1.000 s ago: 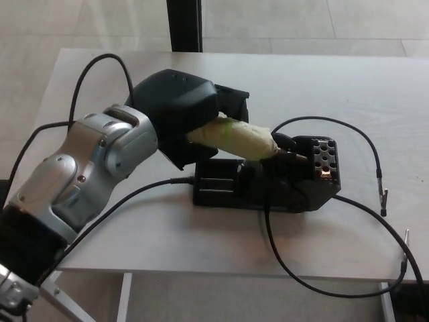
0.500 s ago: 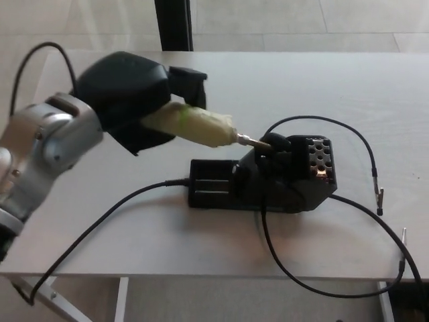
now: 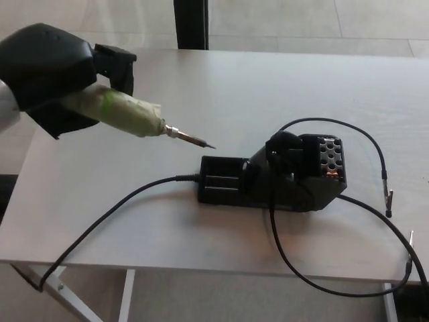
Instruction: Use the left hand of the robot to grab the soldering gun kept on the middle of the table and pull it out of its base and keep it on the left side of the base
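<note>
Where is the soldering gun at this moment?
In the head view, the soldering gun is held in the left hand above the table's left part. It is clear of the base, its metal tip pointing right toward it.

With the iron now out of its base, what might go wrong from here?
The soldering gun is held in the left hand above the table, its bare metal tip pointing at the base; if hot, it may scorch the table when laid down. The loose black cables nearby might snag or melt.
</note>
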Robot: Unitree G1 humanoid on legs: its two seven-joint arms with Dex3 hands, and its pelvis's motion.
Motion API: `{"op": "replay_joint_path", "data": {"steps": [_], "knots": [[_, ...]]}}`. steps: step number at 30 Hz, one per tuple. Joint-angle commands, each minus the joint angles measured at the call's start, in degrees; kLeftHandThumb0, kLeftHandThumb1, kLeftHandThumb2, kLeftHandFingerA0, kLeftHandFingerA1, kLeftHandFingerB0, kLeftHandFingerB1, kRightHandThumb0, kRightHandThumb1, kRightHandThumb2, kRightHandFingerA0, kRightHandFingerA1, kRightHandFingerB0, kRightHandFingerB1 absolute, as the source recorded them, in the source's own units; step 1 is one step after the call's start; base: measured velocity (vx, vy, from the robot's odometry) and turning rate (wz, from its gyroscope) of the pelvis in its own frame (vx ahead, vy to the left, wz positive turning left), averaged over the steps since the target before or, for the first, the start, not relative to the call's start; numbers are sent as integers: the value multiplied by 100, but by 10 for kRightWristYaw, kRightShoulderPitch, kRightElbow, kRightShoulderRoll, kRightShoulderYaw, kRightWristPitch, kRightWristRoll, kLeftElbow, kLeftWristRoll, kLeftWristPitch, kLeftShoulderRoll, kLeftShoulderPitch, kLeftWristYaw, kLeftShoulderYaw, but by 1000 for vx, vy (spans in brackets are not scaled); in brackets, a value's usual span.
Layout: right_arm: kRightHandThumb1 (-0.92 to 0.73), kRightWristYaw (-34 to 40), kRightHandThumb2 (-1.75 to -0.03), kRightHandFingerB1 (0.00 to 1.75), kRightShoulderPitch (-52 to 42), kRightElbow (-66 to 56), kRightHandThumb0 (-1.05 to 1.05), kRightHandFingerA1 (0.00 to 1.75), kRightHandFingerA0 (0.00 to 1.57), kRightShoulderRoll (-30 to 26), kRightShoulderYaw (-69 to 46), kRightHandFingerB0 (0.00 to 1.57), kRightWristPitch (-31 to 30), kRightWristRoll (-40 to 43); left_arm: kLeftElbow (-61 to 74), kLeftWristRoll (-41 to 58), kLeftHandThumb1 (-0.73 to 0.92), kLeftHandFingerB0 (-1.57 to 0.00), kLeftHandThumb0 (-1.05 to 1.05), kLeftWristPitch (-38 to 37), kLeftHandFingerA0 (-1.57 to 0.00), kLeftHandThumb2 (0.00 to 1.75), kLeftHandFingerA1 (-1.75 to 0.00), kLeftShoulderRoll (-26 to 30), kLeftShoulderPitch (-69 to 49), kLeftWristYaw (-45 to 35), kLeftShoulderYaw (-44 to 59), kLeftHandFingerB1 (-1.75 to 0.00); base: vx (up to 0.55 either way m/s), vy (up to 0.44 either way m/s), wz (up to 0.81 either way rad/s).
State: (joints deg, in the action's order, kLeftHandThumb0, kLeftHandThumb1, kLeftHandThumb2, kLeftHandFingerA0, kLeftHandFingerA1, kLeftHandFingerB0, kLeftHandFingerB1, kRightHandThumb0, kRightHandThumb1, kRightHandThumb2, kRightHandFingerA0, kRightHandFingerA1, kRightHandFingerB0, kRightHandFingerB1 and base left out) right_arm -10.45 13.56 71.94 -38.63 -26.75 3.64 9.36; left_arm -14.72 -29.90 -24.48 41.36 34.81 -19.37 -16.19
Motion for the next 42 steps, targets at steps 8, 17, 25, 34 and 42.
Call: {"op": "replay_joint_path", "data": {"steps": [8,17,25,34,42], "knots": [[-31,0,-132,136,-1,1,-86,104,134,-8,2,66,6,6,43,12,57,-71,-12,20,-92,110,-175,-41,-119,12,28,-167,0,0,0],[-32,-1,-131,133,0,6,-85,104,133,-6,1,67,7,7,21,-3,66,-68,-14,31,-80,97,-175,-109,-171,40,14,-152,0,0,0],[-43,3,-131,115,-1,3,-87,113,134,-6,6,69,5,2,9,-31,59,-64,-9,43,-78,99,-175,-116,-203,45,-2,-158,0,0,0],[-42,-4,-128,114,-3,3,-82,113,133,-7,0,73,5,11,12,-92,74,-41,-25,78,-57,66,-119,-91,-206,66,-9,-54,0,0,0],[-42,-1,-129,114,-6,3,-79,113,131,-7,10,72,13,1,43,-184,55,-4,-55,143,0,82,-23,-55,-192,23,-50,-32,0,0,0]]}}
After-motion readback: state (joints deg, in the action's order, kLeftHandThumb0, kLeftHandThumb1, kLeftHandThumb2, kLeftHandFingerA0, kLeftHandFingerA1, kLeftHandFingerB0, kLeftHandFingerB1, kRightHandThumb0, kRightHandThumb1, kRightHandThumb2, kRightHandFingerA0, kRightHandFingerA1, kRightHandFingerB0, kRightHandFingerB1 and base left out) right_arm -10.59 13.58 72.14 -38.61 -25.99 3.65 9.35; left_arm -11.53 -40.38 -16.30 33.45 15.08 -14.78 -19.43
